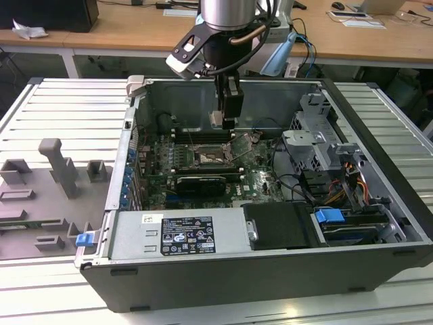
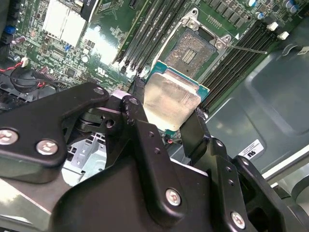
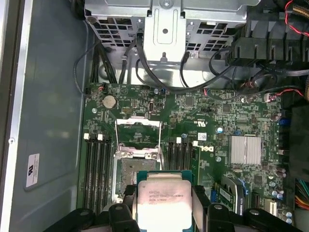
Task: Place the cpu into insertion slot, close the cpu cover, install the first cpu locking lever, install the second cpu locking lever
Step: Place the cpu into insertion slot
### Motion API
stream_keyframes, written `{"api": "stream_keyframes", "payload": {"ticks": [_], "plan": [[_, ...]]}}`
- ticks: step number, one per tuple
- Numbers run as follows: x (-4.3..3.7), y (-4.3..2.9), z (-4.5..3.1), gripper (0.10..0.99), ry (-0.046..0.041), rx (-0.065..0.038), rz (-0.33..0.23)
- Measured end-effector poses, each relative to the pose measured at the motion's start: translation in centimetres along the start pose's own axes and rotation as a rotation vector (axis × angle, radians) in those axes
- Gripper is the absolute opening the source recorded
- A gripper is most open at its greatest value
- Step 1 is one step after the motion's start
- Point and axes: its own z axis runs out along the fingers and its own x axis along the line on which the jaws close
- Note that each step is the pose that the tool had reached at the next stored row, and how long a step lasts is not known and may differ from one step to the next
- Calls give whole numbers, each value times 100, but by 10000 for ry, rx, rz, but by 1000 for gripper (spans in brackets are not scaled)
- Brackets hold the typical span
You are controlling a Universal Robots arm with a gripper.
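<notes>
Tool (image 2: pixel 166 107) around cpu (image 2: pixel 175 95), near insertion slot (image 2: pixel 195 50)

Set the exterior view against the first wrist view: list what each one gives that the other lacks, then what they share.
The exterior view adds the slatted table, the grey fixture blocks at the exterior view's left, the whole computer case and the arm reaching into it.
The first wrist view adds the metal top of the cpu, clamped in the gripper and not yet seated, the cpu cover swung open, and a coin battery.
Both share the gripper, the green board, the open insertion slot and the memory slots.
</notes>
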Motion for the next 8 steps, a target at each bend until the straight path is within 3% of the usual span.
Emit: {"api": "stream_keyframes", "payload": {"ticks": [8], "plan": [[-1,-5,63,541,-1,0,21]]}}
